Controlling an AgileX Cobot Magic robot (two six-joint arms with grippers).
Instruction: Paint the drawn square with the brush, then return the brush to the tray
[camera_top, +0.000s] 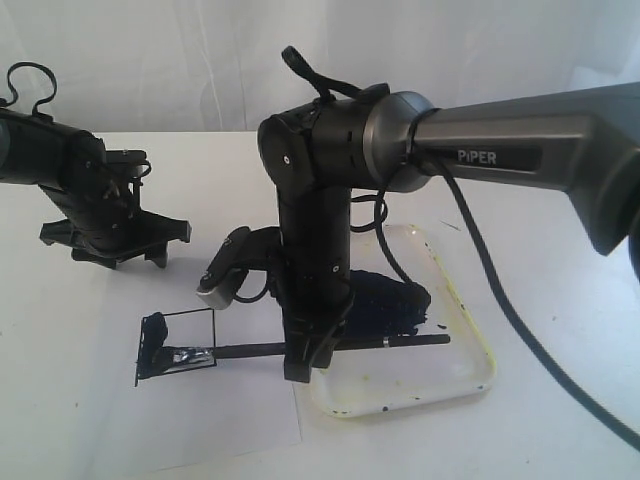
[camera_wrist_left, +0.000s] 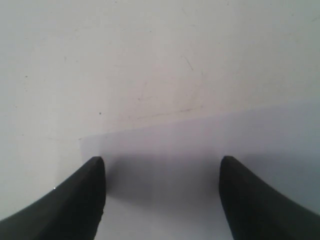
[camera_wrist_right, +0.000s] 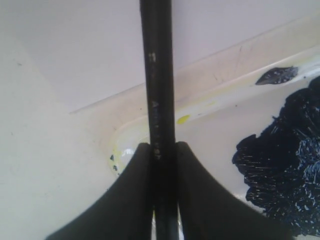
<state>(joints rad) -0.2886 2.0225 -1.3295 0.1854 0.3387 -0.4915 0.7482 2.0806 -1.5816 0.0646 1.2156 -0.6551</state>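
Note:
The brush (camera_top: 250, 350) lies nearly level, its dark handle pinched between the fingers of my right gripper (camera_top: 305, 362), which is shut on it. Its bristle end rests inside the lower part of the drawn square (camera_top: 180, 340), which has blue-black daubs along its left side and bottom. The handle's other end reaches over the tray (camera_top: 470, 335). In the right wrist view the brush (camera_wrist_right: 157, 75) runs straight out from the right gripper (camera_wrist_right: 162, 147) over the tray rim (camera_wrist_right: 220, 90). My left gripper (camera_top: 110, 240) hangs open at the far left, apart from the brush.
A big blue-black paint blob (camera_top: 390, 300) lies in the tray behind the right arm; the same paint blob (camera_wrist_right: 285, 160) shows in the right wrist view. The white paper sheet (camera_top: 200, 420) lies under the square, touching the tray. The left gripper (camera_wrist_left: 162, 165) looks down on the paper's corner (camera_wrist_left: 82, 140).

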